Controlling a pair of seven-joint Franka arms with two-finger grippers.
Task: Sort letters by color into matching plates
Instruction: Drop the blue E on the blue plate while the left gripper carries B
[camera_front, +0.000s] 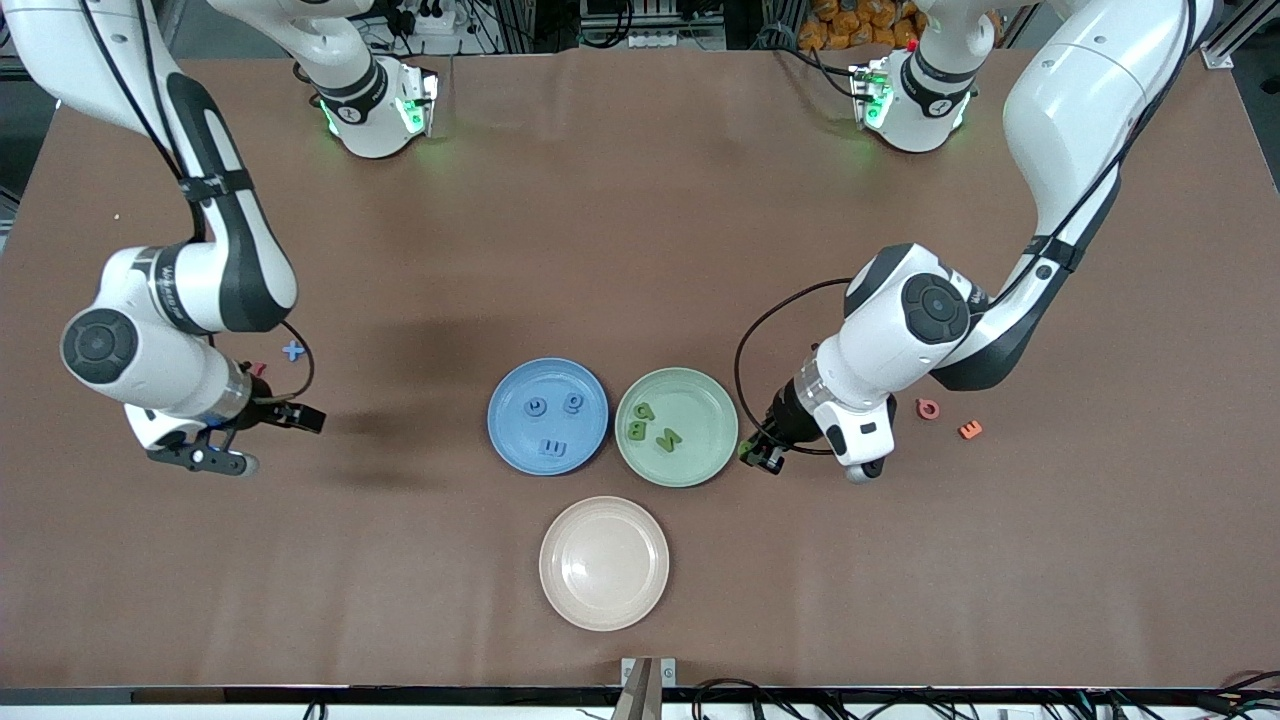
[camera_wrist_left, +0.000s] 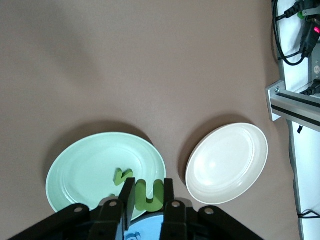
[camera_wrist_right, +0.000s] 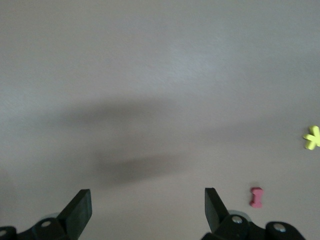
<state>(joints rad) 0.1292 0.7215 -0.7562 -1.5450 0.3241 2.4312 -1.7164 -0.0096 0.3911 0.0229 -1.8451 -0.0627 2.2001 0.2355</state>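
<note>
The blue plate (camera_front: 510, 440) holds three blue letters (camera_front: 552, 449). The mint green plate (camera_front: 700, 395) beside it holds three green letters (camera_front: 668, 438); the plate (camera_wrist_left: 85, 165) and one letter (camera_wrist_left: 122, 176) also show in the left wrist view. My left gripper (camera_front: 758, 457) is shut on a green U-shaped letter (camera_wrist_left: 149, 195), over the green plate's rim at the left arm's end. A blue plus-shaped letter (camera_front: 292, 350) lies on the table toward the right arm's end. My right gripper (camera_front: 308, 418) is open and empty (camera_wrist_right: 147, 207) over bare table by that letter.
A beige-pink plate (camera_front: 604, 563) lies nearer the front camera than the two plates and shows in the left wrist view (camera_wrist_left: 227, 162). A pink letter (camera_front: 928, 408) and an orange one (camera_front: 970, 430) lie toward the left arm's end. A red letter (camera_wrist_right: 256, 197) and a yellow one (camera_wrist_right: 312, 137) lie near my right gripper.
</note>
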